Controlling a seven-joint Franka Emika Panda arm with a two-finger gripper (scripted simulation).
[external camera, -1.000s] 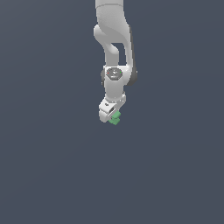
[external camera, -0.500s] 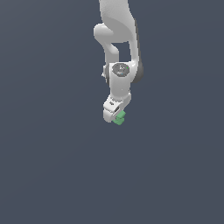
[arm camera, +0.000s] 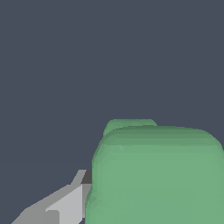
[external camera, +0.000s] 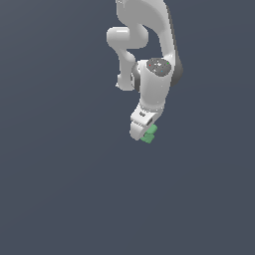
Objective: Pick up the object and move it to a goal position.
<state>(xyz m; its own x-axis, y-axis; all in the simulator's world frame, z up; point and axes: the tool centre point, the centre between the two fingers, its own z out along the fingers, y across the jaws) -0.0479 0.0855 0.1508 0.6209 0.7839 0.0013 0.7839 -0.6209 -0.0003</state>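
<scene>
Nothing readable anywhere here, honestly. No text, labels, brand marks, numbers or signs show up in either view. The white arm has plain casing with no lettering I can make out, and the green object is a flat colour with nothing printed on it. The background is just solid dark grey-blue.

The arm is glossy white, built of rounded, tube-like links with smooth bulging joints. A dark grey band runs along one edge of the upper link. The wrist joint carries a flat, dark grey circular cap speckled with tiny marks. The gripper is white and blocky with small dark marks on its face; one grey, angular finger shows in the wrist view.
</scene>
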